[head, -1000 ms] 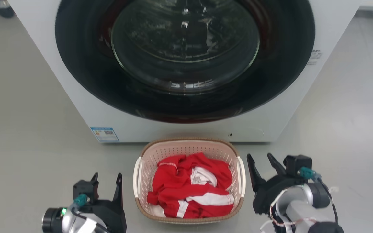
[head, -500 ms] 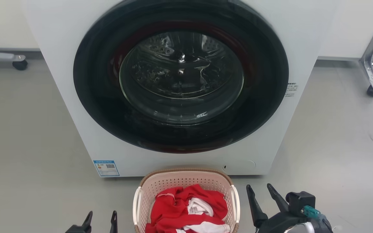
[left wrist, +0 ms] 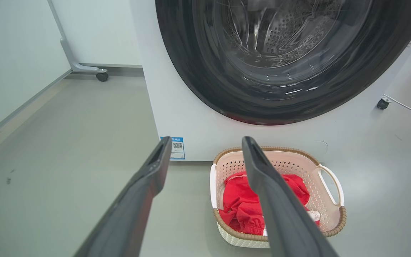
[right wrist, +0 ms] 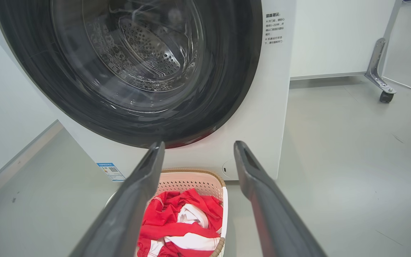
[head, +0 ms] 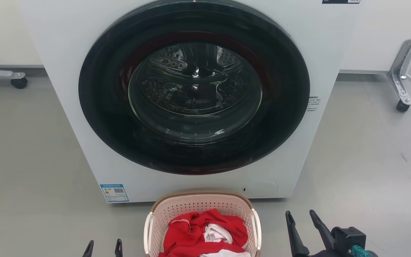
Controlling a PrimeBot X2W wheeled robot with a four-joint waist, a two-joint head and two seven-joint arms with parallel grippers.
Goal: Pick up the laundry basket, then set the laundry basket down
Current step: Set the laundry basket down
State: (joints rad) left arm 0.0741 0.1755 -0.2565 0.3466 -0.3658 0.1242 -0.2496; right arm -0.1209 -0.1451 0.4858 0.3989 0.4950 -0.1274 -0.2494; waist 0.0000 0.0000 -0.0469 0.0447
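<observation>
The laundry basket [head: 198, 207], pale pink with a brown rim and white side handles, stands on the grey floor in front of the washing machine and holds red and white clothes [head: 205, 232]. My left gripper [head: 103, 247] is open at the basket's left, apart from it, with only its fingertips showing. My right gripper [head: 299, 214] is open at the basket's right, a gap away from the handle. In the left wrist view the basket is partly behind the right finger. In the right wrist view the right gripper [right wrist: 199, 144] stands off to the basket's right. Neither gripper holds anything.
A white front-loading washing machine [head: 334, 53] with a large dark round door [head: 194, 89] stands right behind the basket. Wheeled metal frame legs stand at the far left [head: 16, 80] and far right [head: 400, 85]. Open grey floor lies on both sides.
The head camera has tilted up, so basket and grippers sit lower in the picture. The basket stays on the floor. My right gripper stands slightly farther right of the basket; both stay open.
</observation>
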